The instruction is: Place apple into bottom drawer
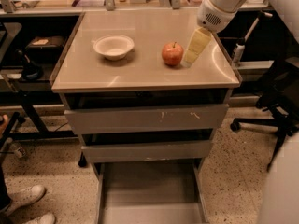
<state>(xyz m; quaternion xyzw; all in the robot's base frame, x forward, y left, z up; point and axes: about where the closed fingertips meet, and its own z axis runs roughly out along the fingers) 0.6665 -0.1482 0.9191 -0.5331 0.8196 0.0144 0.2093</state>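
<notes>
The red-orange apple (172, 53) stands upright on the beige cabinet top (140, 73), right of centre. My gripper (196, 46) hangs from the white arm at the upper right, its pale yellow fingers pointing down just right of the apple, close to it but apart. The bottom drawer (150, 204) is pulled out at floor level, its grey floor bare.
A white bowl (113, 46) sits on the top, left of the apple. Two shallower grey drawers (147, 119) sit slightly out above the bottom one. A black office chair (275, 101) stands at the right. White shoes (25, 204) are at the lower left.
</notes>
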